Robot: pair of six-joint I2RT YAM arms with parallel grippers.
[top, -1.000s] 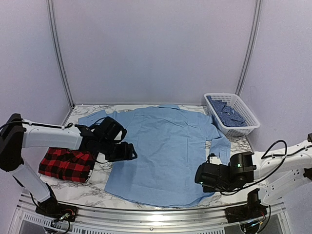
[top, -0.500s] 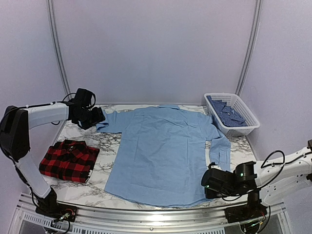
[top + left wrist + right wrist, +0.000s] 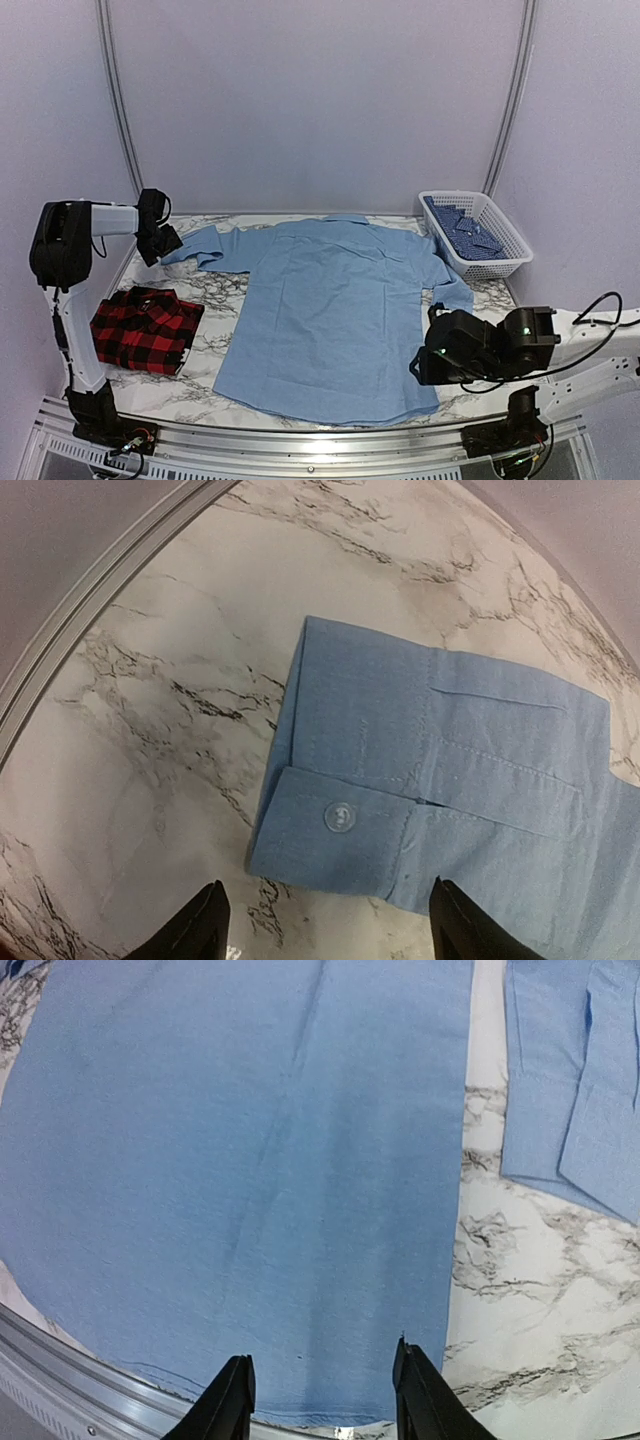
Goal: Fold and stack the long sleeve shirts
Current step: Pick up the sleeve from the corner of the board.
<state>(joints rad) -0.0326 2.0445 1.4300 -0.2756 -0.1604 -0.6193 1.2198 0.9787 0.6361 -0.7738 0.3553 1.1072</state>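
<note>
Folded red-and-black plaid cloth shirt (image 3: 143, 328) lies at eight o'clock. Left tool (image 3: 330, 910), released, has drawn the plain light blue button-up shirt's (image 3: 335, 320) sleeve (image 3: 440, 750) flat toward ten o'clock. Right tool (image 3: 322, 1380), released, hovers over its five-o'clock hem. Folding can probably start.

The light blue shirt (image 3: 340, 310) is matt, finely woven cloth with stitched seams; its cuff button (image 3: 338, 816) looks like smooth pale plastic. The plaid shirt (image 3: 140, 328) at near left is soft matt cloth. The tabletop (image 3: 215, 292) is smooth white marble-look stone with grey veins. The far-right basket (image 3: 497, 265) is white latticed plastic.
</note>
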